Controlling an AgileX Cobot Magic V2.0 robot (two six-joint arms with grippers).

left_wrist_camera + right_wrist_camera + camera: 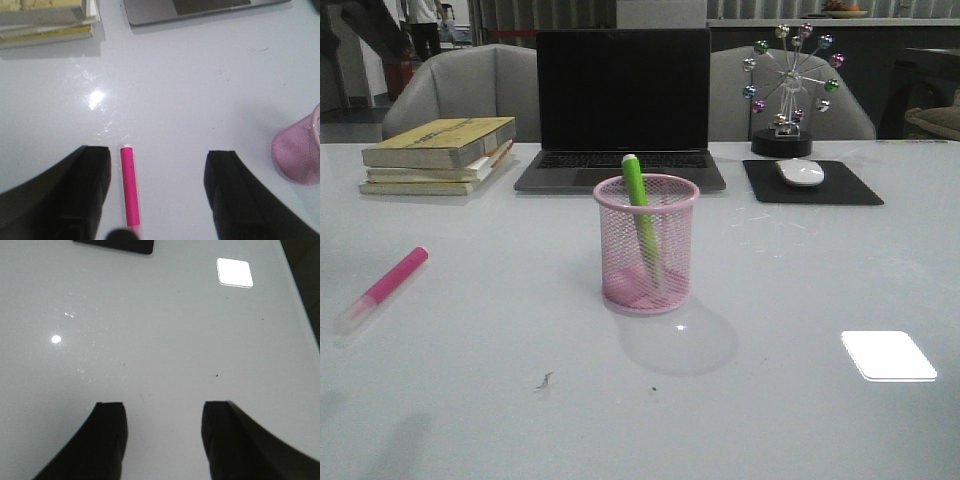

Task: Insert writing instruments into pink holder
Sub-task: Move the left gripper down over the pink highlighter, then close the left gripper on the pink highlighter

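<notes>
Nearest the camera in the front view, at the left edge of the frame, the bright pink highlighter marker (388, 286) lies flat on the glossy white table (800, 300), its clear cap toward the lower left. In the left wrist view the left gripper (157, 192) hangs over it with its black fingers (90, 190) spread wide and nothing held; the marker sits between them but close beside the one at the left of that frame, not centred. The right gripper (165, 437), likewise spread wide and empty, looks down on bare table. At the middle of the front view stands the round pink wire-mesh holder (647, 245), with the lime green highlighter marker (640, 215) already leaning inside, its tip above the rim. Farther back, along the upper part of the frame, are a stack of yellow books (438, 155), an open dark laptop (622, 105), and a white mouse (801, 172) on a black mat (812, 182). The step in hand appears to be picking up the pink marker. To do it well, centre the fingers across the barrel first, descend low, and close on the mid-body so it lifts level for tipping into the holder.
</notes>
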